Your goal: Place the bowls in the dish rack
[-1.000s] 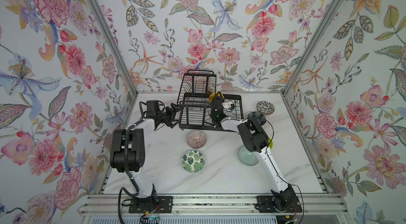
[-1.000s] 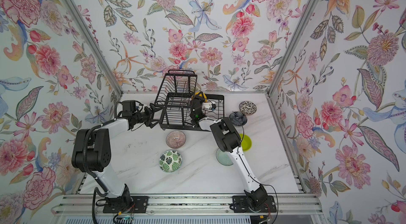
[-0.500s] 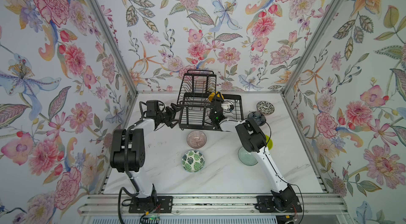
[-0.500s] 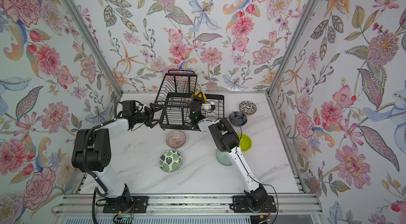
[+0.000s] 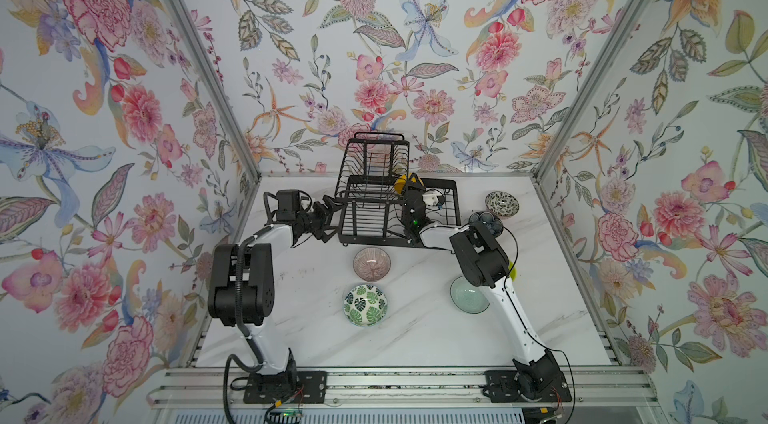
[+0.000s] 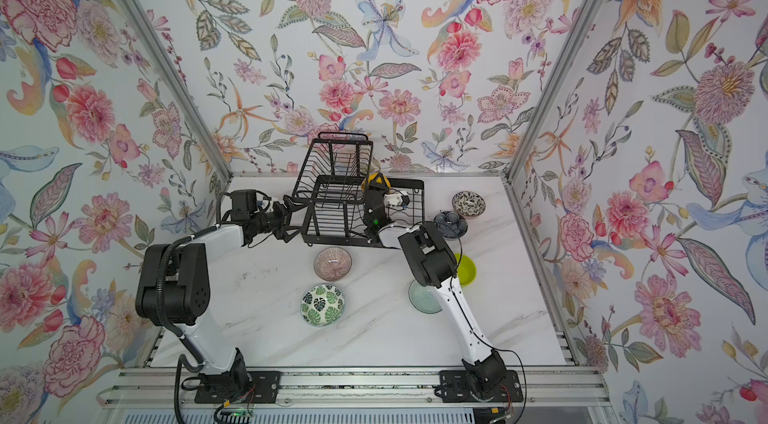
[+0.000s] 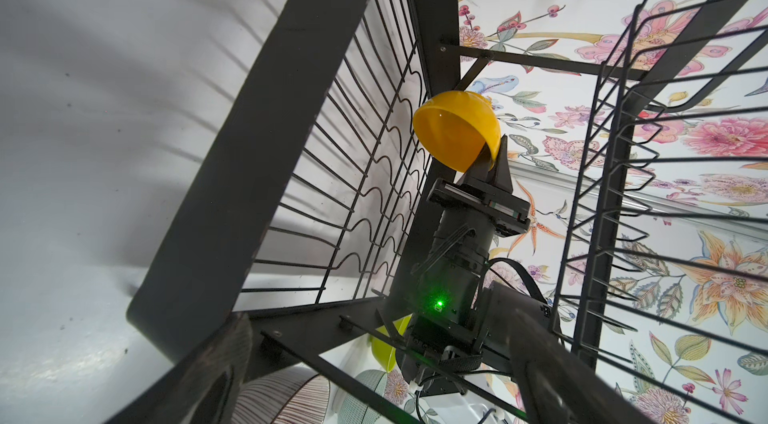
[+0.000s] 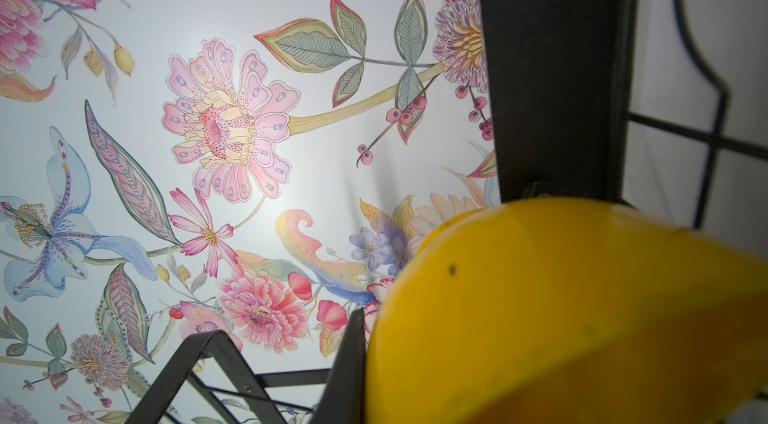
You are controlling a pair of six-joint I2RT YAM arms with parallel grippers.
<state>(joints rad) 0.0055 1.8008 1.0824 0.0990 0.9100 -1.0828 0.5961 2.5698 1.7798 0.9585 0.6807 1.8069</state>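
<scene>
Right gripper [image 7: 491,158] clamped on yellow bowl [image 7: 453,131] rim, over dish rack [image 5: 374,241] tray; left gripper [image 5: 330,219] fully spread, empty, at rack's 9 o'clock.

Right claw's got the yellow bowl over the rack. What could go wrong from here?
The right claw pinches the yellow bowl only at its rim, tilted over the wires of the dish rack; on release it could slip or roll instead of seating.
The open left claw sits at the rack's end; a nudge might shift it.
The right elbow hangs near the dark blue bowl; pulling back may knock it.
</scene>
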